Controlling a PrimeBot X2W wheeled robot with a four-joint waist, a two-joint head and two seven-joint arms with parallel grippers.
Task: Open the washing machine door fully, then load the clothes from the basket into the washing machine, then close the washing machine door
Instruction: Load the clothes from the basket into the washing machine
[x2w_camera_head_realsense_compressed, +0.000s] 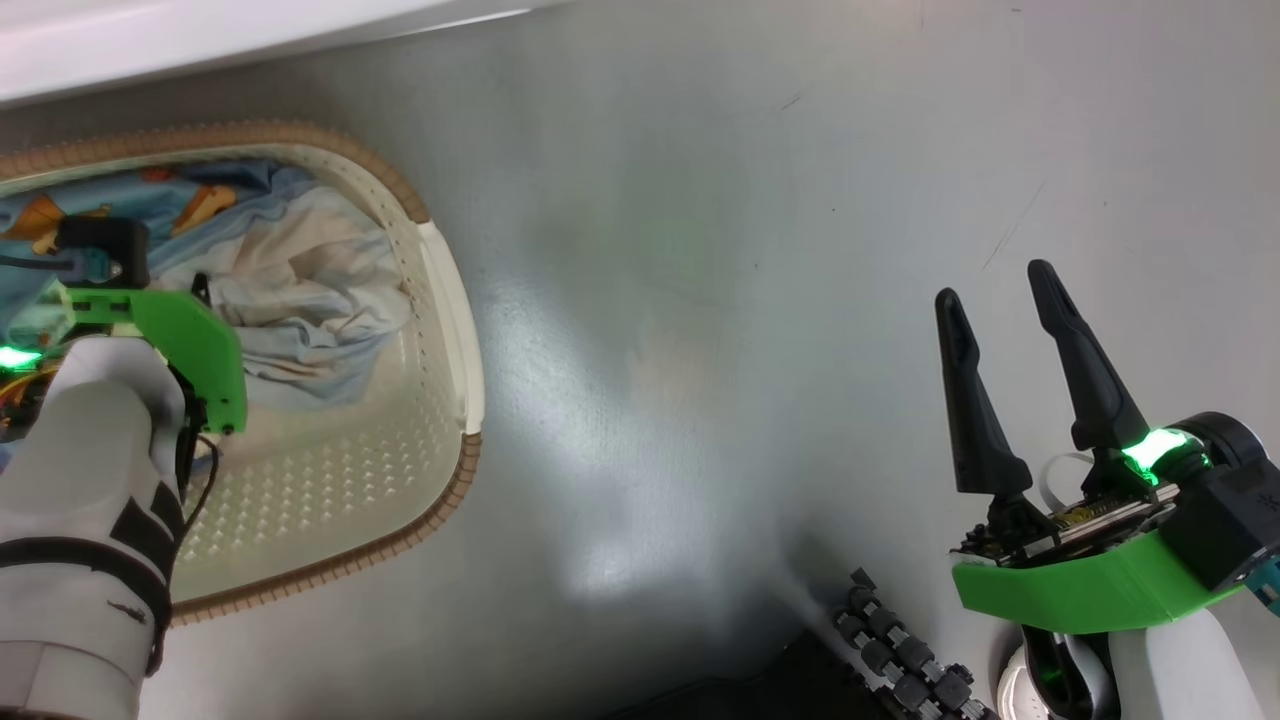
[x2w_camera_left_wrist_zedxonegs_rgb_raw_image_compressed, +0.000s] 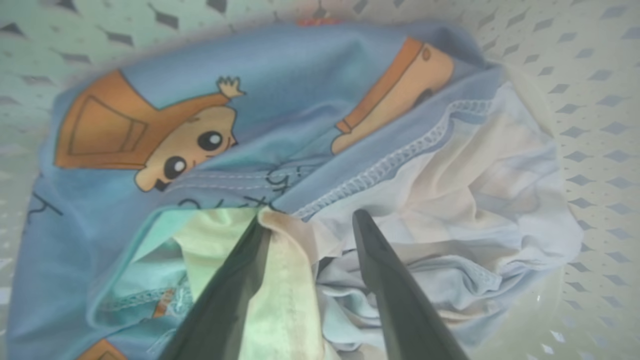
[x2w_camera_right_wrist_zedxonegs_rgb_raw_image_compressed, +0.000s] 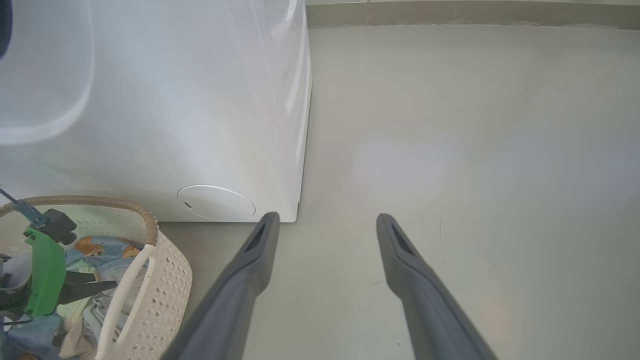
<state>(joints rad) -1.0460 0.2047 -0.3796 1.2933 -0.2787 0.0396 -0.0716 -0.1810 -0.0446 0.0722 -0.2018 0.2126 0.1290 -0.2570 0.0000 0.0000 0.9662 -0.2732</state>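
The cream basket (x2w_camera_head_realsense_compressed: 445, 330) stands on the floor at the left, just in front of the white washing machine (x2w_camera_right_wrist_zedxonegs_rgb_raw_image_compressed: 175, 100). In it lie the clothes (x2w_camera_left_wrist_zedxonegs_rgb_raw_image_compressed: 300, 115): light blue fabric with orange-brown cartoon children, and white cloth (x2w_camera_head_realsense_compressed: 300, 280) beside it. My left gripper (x2w_camera_left_wrist_zedxonegs_rgb_raw_image_compressed: 310, 220) reaches down into the basket, open. Its fingers press into the pile on either side of a cream-white fold. My right gripper (x2w_camera_head_realsense_compressed: 1000, 300) hangs open over bare floor at the right, holding nothing. The washing machine door is mostly out of view.
The machine's lower front carries a round cover (x2w_camera_right_wrist_zedxonegs_rgb_raw_image_compressed: 216, 202), and its corner stands well away from my right fingers (x2w_camera_right_wrist_zedxonegs_rgb_raw_image_compressed: 260, 240). Grey floor (x2w_camera_right_wrist_zedxonegs_rgb_raw_image_compressed: 475, 150) stretches to the right up to a skirting (x2w_camera_right_wrist_zedxonegs_rgb_raw_image_compressed: 450, 12). My base's black rollers (x2w_camera_head_realsense_compressed: 900, 660) show at the bottom.
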